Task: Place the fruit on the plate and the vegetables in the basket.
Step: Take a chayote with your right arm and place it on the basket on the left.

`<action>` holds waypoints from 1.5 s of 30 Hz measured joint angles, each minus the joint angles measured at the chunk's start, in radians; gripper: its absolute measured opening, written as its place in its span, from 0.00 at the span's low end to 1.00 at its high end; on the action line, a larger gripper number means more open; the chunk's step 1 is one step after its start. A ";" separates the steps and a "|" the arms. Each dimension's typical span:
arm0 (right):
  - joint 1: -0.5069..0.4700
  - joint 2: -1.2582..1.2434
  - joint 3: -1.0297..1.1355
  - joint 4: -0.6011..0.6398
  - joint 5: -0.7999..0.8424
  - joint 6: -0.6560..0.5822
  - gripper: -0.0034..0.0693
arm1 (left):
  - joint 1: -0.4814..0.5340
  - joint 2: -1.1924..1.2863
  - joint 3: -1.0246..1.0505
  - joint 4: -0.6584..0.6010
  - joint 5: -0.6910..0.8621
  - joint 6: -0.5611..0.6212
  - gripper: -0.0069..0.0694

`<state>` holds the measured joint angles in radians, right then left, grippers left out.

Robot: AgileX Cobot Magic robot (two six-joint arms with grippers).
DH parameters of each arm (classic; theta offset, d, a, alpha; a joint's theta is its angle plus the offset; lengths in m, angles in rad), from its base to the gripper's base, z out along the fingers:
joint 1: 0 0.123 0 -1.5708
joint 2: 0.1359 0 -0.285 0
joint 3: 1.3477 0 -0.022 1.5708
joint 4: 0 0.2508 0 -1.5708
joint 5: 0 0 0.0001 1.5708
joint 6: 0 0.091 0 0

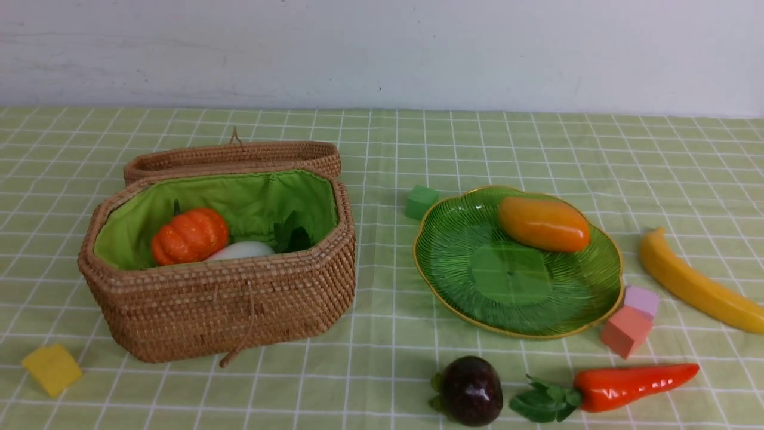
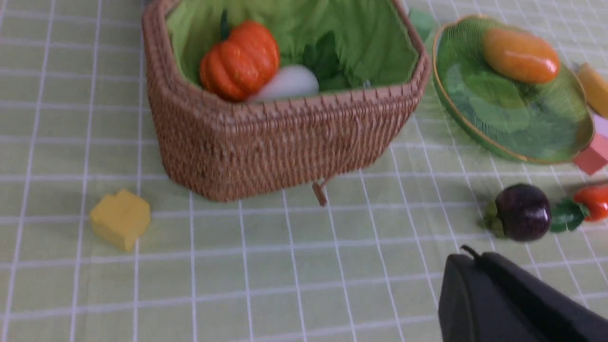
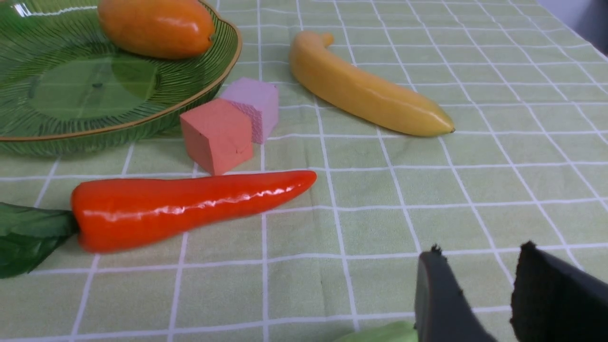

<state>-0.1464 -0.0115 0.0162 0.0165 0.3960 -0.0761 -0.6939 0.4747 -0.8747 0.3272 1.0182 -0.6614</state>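
While mango [image 1: 543, 224] is seen on plate [image 1: 453, 280] and pumpkin [image 1: 190, 236] and white radish [image 1: 242, 249] in basket [image 1: 227, 310], sorting is judged about half done. Banana [image 1: 698, 283] is laid on cloth [image 1: 382, 370] at plate's 3 o'clock, purple fruit [image 1: 470, 391] at 6 o'clock, carrot [image 1: 632, 387] at 5 o'clock. Right pincer [image 3: 480, 248] is held spread, nothing in it; carrot and banana are found ahead of it, near, not touched. Pick of one is likely called for next: lowered over middle, then squeezed. Left pincer [image 2: 475, 266] is held shut, nothing in it.
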 joint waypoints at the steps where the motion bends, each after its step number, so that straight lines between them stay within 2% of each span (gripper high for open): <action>1: 0.000 0.000 0.000 0.000 0.000 0.000 0.38 | 0.000 -0.001 0.026 0.025 -0.050 -0.001 0.07; 2: 0.000 0.000 0.000 0.000 0.000 0.000 0.38 | 0.000 -0.003 0.033 0.039 -0.077 -0.001 0.07; 5: 0.000 0.000 0.000 0.000 0.000 0.000 0.38 | 0.000 -0.034 0.198 0.124 -0.324 0.028 0.07; 9: 0.000 0.000 0.000 0.000 0.000 0.000 0.38 | 0.025 -0.070 0.343 0.132 -0.519 0.118 0.07; 14: 0.000 0.000 0.000 0.000 0.000 0.000 0.38 | 0.223 -0.119 0.477 0.012 -0.725 0.184 0.07; 20: 0.000 0.000 0.000 0.000 0.000 0.000 0.38 | 0.498 -0.242 0.630 -0.115 -0.935 0.190 0.07; 25: 0.000 0.000 0.000 0.000 0.000 0.000 0.38 | 0.577 -0.349 0.732 -0.168 -0.936 0.190 0.07; 29: 0.000 0.000 0.000 0.000 0.000 0.000 0.38 | 0.621 -0.455 0.849 -0.226 -0.852 0.190 0.07; 34: 0.000 0.000 0.000 0.000 0.000 0.000 0.38 | 0.626 -0.483 0.903 -0.254 -0.668 0.190 0.07; 45: 0.000 0.000 0.000 0.000 0.000 0.000 0.38 | 0.626 -0.483 0.905 -0.256 -0.645 0.190 0.08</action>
<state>-0.1464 -0.0115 0.0162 0.0165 0.3960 -0.0761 -0.0674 -0.0084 0.0300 0.0715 0.3736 -0.4718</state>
